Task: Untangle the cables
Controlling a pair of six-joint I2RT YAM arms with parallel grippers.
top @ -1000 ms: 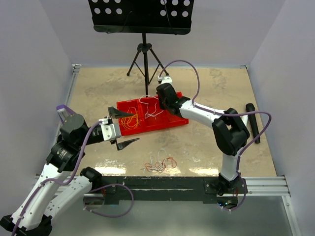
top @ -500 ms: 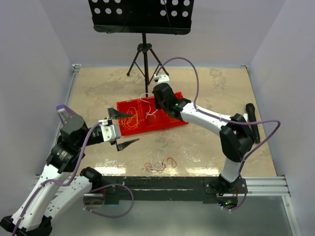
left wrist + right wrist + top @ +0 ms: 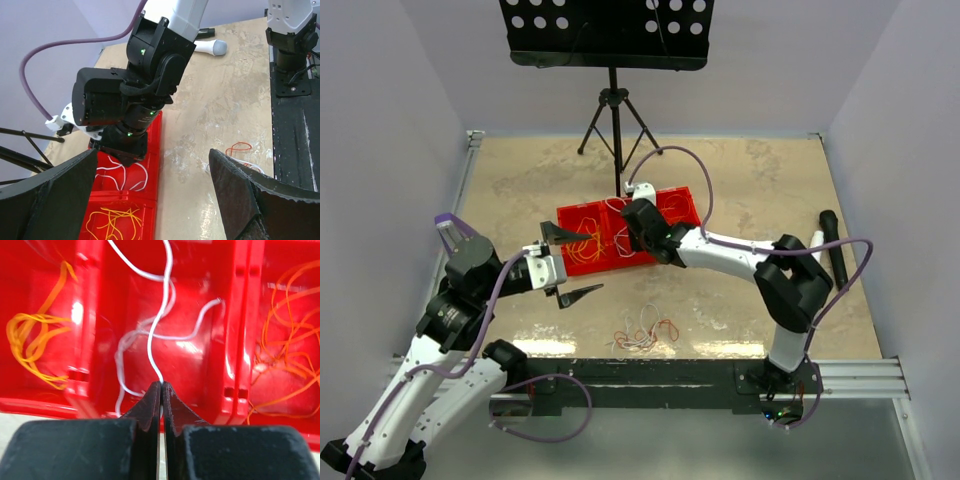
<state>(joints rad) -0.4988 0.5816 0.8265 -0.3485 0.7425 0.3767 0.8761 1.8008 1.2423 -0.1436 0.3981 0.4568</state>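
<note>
The red tray (image 3: pixel 675 205) holds sorted cables: white ones (image 3: pixel 125 172) in its middle compartment, yellow ones (image 3: pixel 110 220) and orange ones (image 3: pixel 287 335) in the compartments on either side. My right gripper (image 3: pixel 161 386) hangs over the middle compartment, shut on the end of a white cable (image 3: pixel 159 330) that rises from its tips. A small tangle of red, white and orange cables (image 3: pixel 645 332) lies on the table near the front edge. My left gripper (image 3: pixel 570 264) hovers wide open left of the tray, holding nothing.
A black music stand (image 3: pixel 608 35) on a tripod (image 3: pixel 612 115) stands at the back. A black stick-shaped object (image 3: pixel 834 252) lies at the right by the wall. The black mounting rail (image 3: pixel 670 376) runs along the near edge. Purple hoses loop over both arms.
My right gripper has shut on the white cable and moved left and nearer over the tray. The tray has not moved. The left arm has barely moved.
</note>
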